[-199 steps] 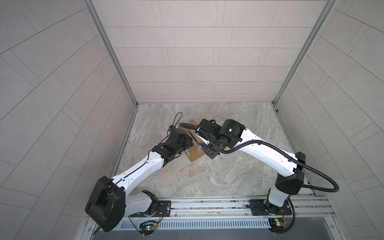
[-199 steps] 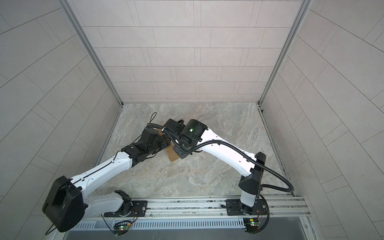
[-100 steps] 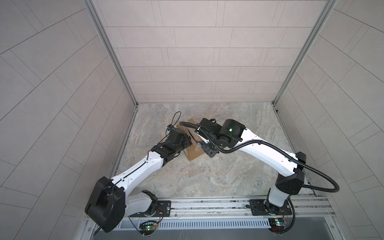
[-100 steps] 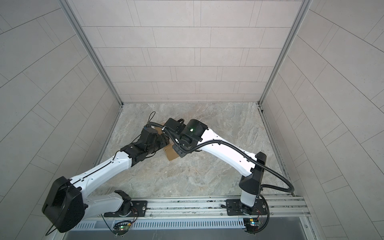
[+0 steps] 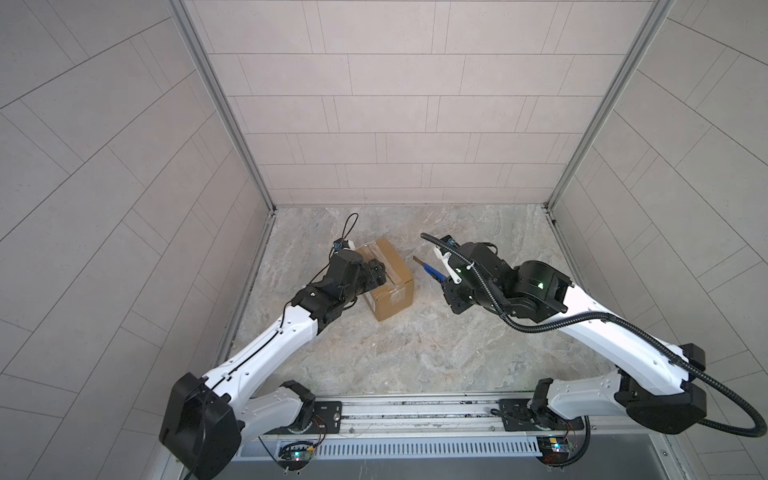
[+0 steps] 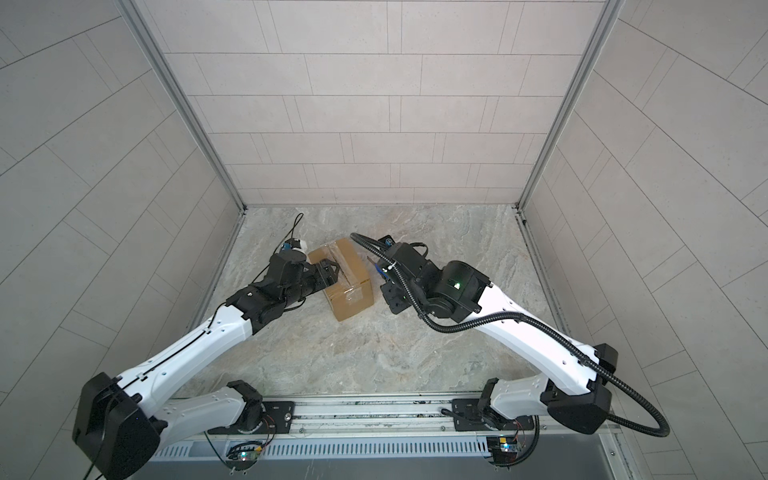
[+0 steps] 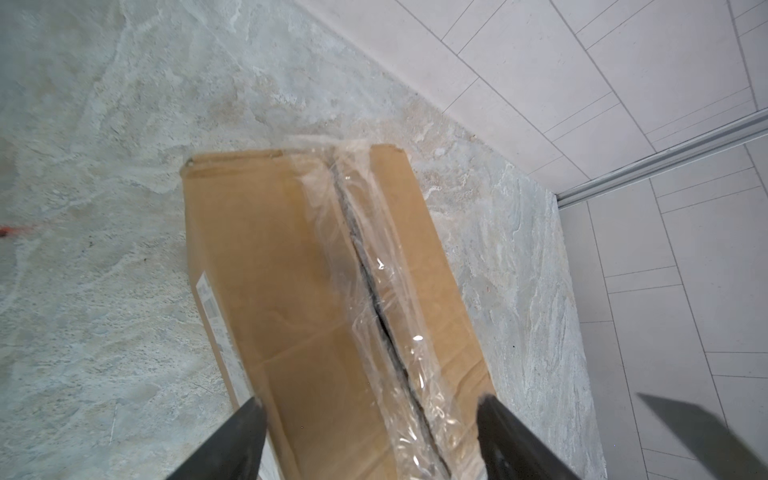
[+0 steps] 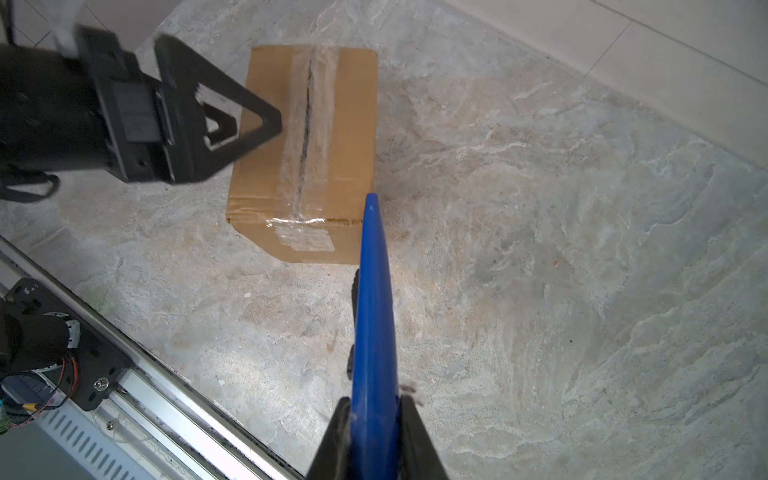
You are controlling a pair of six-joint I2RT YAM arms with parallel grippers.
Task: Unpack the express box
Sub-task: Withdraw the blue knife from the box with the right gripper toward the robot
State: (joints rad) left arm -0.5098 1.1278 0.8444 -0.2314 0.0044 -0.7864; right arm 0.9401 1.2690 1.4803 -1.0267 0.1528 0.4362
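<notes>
The left gripper (image 7: 370, 401) hangs open over the express box (image 5: 390, 266), left of centre on the tabletop (image 5: 415, 353), likely to part its slit seam (image 7: 374, 299), while the right gripper (image 8: 374, 405) clamps a blue cutter (image 8: 374, 311) aside

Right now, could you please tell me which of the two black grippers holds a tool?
The right gripper, shut on a slim blue tool; the left gripper stands open at the taped brown cardboard box.

On the table (image 5: 415, 353), express box (image 5: 395, 262) left of knife (image 5: 432, 272)
</notes>
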